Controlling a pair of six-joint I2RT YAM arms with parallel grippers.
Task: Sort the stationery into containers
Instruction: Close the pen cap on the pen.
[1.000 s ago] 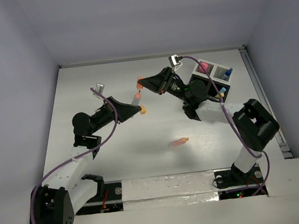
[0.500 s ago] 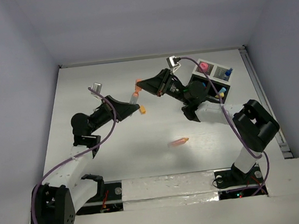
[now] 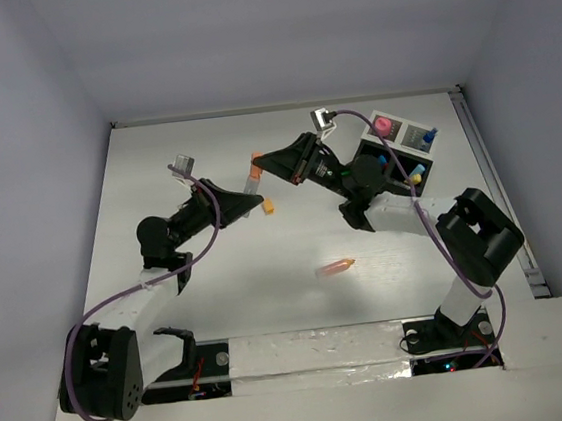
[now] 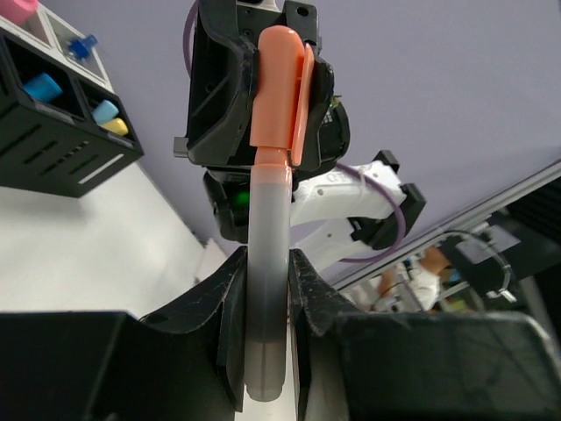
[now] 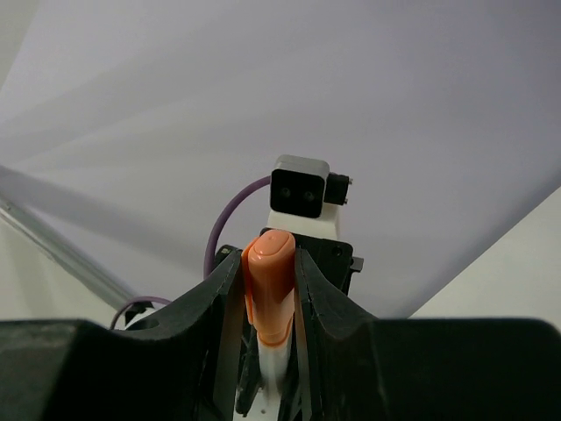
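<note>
A clear pen-like stick [image 3: 254, 181] with an orange cap is held in the air between both grippers. My left gripper [image 3: 254, 201] is shut on its clear barrel [image 4: 266, 289]. My right gripper [image 3: 265, 162] is shut on the orange cap [image 5: 270, 285], which also shows in the left wrist view [image 4: 280, 88]. The black container [image 3: 403, 153] with a white rim stands at the far right and holds a pink round piece [image 3: 384, 124], blue pieces [image 4: 41, 86] and a yellow piece [image 4: 117, 126]. An orange stick [image 3: 336, 266] lies mid-table.
A small orange piece [image 3: 269, 208] lies on the table just under the left gripper. The right arm's body [image 3: 401, 208] stretches in front of the container. White walls close the table at the back and sides.
Both grippers have barely moved with the pen held between them. The orange stick on the table has not moved.
</note>
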